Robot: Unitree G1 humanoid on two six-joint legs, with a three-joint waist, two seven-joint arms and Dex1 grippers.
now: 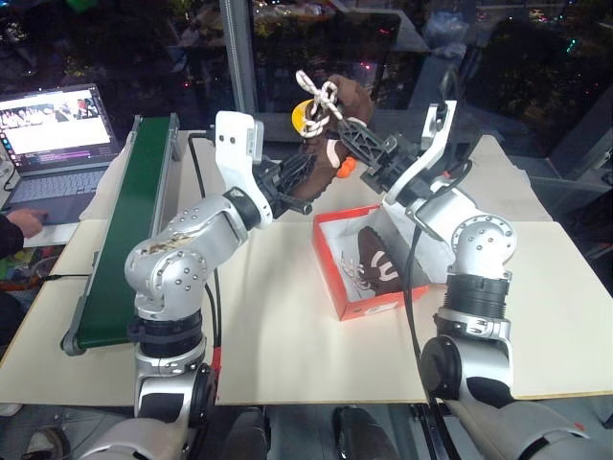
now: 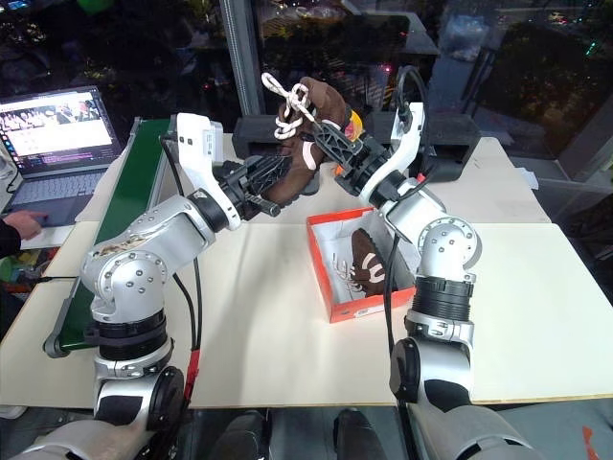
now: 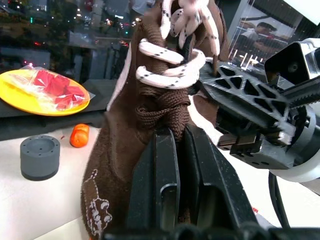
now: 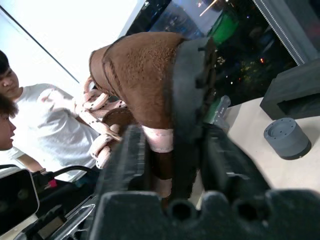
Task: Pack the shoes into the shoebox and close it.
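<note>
A dark-brown fuzzy shoe (image 1: 335, 115) with cream-white speckled laces is held in the air above the table (image 1: 278, 326), toe up, clamped by the left gripper (image 1: 297, 182) and gripped between the right gripper's (image 1: 369, 153) fingers. Its mate (image 1: 375, 257) lies inside the orange-red cardboard shoebox (image 1: 330, 273), white within.

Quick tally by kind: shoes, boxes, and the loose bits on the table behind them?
Shoes: 2, one in the shoebox at, one held up between the left claw and the right claw
Shoeboxes: 1
Grey cylinders: 1
Yellow plates: 1
Small orange objects: 1
Total: 6
</note>
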